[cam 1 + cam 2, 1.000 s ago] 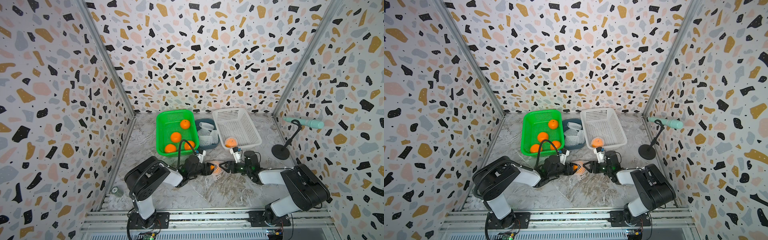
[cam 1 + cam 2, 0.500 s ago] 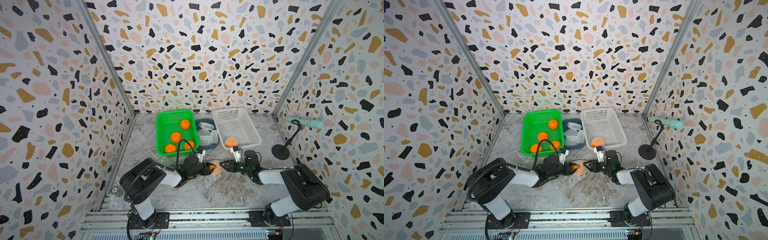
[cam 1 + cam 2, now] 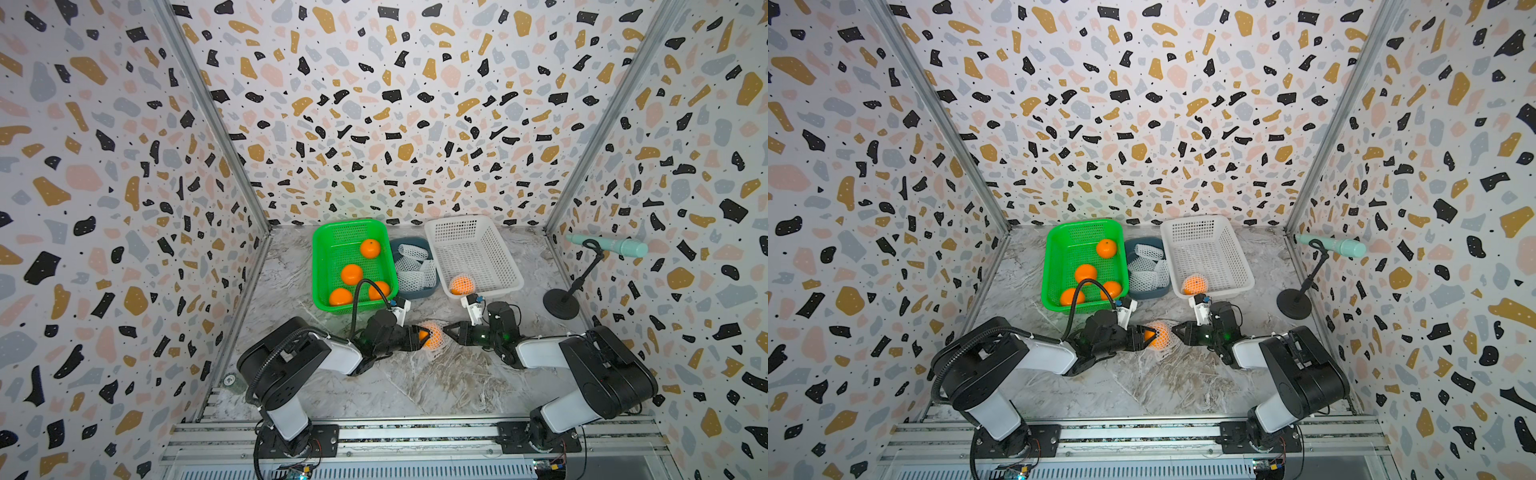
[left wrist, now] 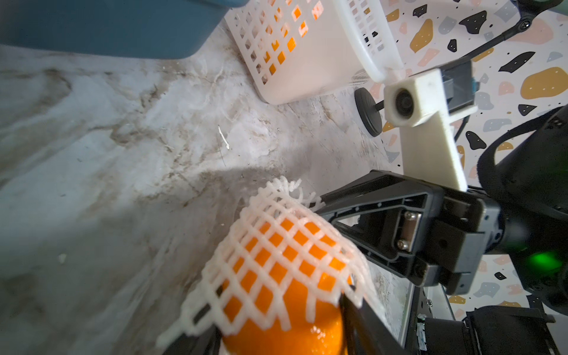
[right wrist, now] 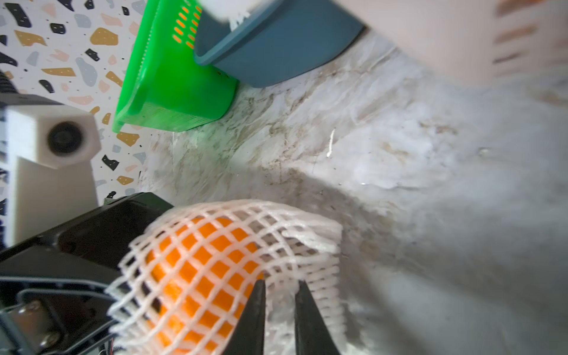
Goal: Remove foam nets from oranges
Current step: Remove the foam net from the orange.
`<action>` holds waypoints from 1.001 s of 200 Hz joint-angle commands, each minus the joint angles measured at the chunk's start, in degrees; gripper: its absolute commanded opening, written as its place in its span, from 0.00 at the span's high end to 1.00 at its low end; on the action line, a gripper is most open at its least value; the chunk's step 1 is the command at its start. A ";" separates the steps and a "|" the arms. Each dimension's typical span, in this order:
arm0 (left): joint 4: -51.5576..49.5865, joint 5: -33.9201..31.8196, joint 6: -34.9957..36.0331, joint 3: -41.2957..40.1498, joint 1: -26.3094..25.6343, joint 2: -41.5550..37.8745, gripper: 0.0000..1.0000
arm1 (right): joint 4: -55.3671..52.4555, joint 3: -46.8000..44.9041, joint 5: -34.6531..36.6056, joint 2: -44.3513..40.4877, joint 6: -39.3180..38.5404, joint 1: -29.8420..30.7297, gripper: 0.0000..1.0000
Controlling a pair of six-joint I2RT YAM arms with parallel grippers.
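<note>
At mid-table, just in front of the baskets, my left gripper [image 3: 424, 337] held the netted orange [image 3: 433, 335] by its sides, fingers [image 4: 356, 325] spread to the fruit's width. It sat low over the tabletop [image 3: 415, 386]; contact unclear.

The orange was bright and glossy. The white foam net [image 4: 276, 196] covered the end facing my right gripper [image 3: 446, 331], and the skin was bare at my left-finger end. The mesh was stretched into diamonds, with a frayed loose edge hanging past the fruit.

My right fingers [image 5: 310, 316] stood narrow, nearly together, with that loose edge in the gap. I couldn't tell whether they clamped it.

Other fruit:
- Four bare oranges [image 3: 351, 274] lay in the green basket [image 3: 318, 266].
- A second netted orange [image 3: 461, 285] sat in the near corner of the white basket [image 3: 511, 266].
- Loose nets [image 3: 415, 266] were piled in the blue tub [image 3: 415, 293] between the baskets.

Edges:
- The green basket's near rim ran just behind my left wrist.
- The white basket's near rim ran just behind my right wrist.
- The black stand [image 3: 561, 305] stood by the right wall, apart from my right gripper.

Open marble lay between the grippers and the front rail [image 3: 415, 434], and to the left of the green basket.
</note>
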 commanded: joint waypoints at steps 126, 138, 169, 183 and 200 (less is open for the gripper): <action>-0.55 -0.21 2.73 -2.29 0.74 -5.26 0.44 | -19.43 0.56 20.05 -16.21 -3.93 0.59 0.87; -0.88 -0.26 2.87 -2.38 0.96 -5.49 0.44 | -20.59 0.50 21.61 -17.24 -4.09 0.58 0.88; -1.63 -0.51 3.37 -2.83 1.37 -6.05 0.44 | -22.38 0.33 23.08 -19.74 -4.57 0.53 0.89; -1.78 -0.64 3.44 -3.18 1.64 -6.18 0.44 | -22.81 0.30 22.70 -20.68 -4.83 0.59 0.89; -2.44 -0.74 3.65 -3.66 2.12 -6.72 0.44 | -23.45 0.39 21.97 -22.39 -5.23 0.75 0.89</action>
